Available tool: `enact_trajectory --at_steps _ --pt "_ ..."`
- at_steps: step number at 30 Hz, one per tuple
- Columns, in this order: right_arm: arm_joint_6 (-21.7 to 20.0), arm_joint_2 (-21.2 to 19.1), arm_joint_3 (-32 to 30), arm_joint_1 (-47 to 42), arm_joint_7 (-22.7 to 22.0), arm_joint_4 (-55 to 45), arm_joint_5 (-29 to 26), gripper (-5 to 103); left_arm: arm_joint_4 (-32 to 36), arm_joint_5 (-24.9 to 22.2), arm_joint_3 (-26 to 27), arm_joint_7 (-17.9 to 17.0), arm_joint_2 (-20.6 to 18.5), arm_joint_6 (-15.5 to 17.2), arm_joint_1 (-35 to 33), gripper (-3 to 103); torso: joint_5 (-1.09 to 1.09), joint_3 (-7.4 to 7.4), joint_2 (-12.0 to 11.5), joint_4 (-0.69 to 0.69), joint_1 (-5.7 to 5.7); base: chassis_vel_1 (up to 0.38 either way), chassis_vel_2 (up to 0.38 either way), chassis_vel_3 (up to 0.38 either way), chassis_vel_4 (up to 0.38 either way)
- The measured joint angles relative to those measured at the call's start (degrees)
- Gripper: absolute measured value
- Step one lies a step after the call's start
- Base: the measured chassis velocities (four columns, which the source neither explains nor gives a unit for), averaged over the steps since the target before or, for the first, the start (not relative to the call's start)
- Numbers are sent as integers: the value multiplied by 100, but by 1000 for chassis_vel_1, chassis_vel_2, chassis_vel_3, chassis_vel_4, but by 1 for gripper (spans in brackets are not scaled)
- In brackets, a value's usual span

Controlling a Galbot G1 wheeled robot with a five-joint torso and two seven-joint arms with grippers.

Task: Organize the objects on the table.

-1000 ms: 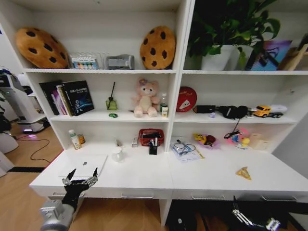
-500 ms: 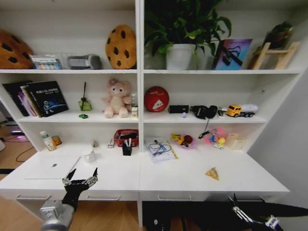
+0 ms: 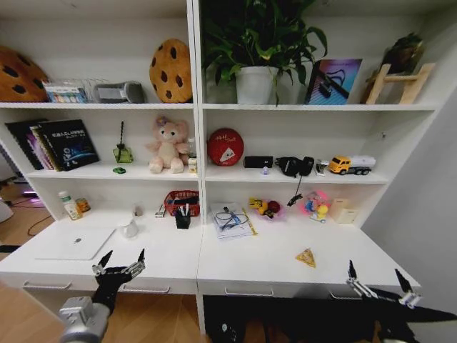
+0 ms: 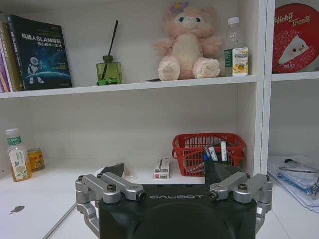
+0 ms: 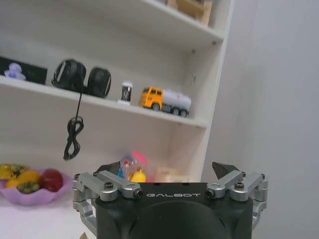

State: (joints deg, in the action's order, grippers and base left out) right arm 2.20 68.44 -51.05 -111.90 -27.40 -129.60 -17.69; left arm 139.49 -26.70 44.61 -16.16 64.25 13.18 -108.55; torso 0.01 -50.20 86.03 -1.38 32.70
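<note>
The left gripper (image 3: 120,264) hung low in front of the table's (image 3: 235,268) front edge, near the left end. Its two fingers were spread apart and held nothing. Just past it, on the table top near the front left corner, lay the silver laptop (image 3: 76,243), closed and flat. It was close to the gripper but not touching it. Behind the laptop, at the back left of the table, stood the small green-labelled bottle (image 3: 70,206) with a little orange jar (image 3: 84,205) beside it. Farther along the back stood a white cup (image 3: 129,228), a red basket (image 3: 183,201) and a black pen cup (image 3: 183,219) with pens in it. In the left wrist view the red basket (image 4: 209,152) sat past the gripper's right finger, and the bottle (image 4: 18,161) stood far to the other side.

The right gripper (image 3: 377,282) hung low in front of the table's front right corner. Its fingers were spread wide too, with nothing between them. The yellow triangular piece (image 3: 306,258) lay on the table near the front edge, a bit toward the middle from this gripper, well apart from it. Behind it, near the back, were a stack of papers (image 3: 230,220) and a purple bowl of toy fruit (image 3: 265,208).
</note>
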Motion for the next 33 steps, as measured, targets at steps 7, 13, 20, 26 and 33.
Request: enact_trajectory --at_steps 7,13,20,26,33 --pt "-2045 -1066 504 777 -1176 -581 -1908 100 0 0 -1 1 1 0 0 100 0 -2 -1 3 2 0 0 0 0" --pt "-2671 -1658 626 1432 -1770 -354 -3532 100 0 0 -2 1 0 0 0 100 -3 -1 -1 -2 1 0 0 0 0" --pt "-2727 -2060 1662 2899 -1994 782 -4403 100 0 0 -2 0 1 0 -1 100 0 -1 -2 1 2 0 0 0 0" --pt "-2651 -2019 2305 3669 -1690 1805 -4504 100 0 0 -2 1 0 0 0 100 -1 -1 -2 0 2 0 0 0 0" --pt "-2584 -1898 2861 4498 -1512 2671 -4652 101 0 0 -2 1 1 0 0 100 -2 -1 -1 2 2 0 0 0 0"
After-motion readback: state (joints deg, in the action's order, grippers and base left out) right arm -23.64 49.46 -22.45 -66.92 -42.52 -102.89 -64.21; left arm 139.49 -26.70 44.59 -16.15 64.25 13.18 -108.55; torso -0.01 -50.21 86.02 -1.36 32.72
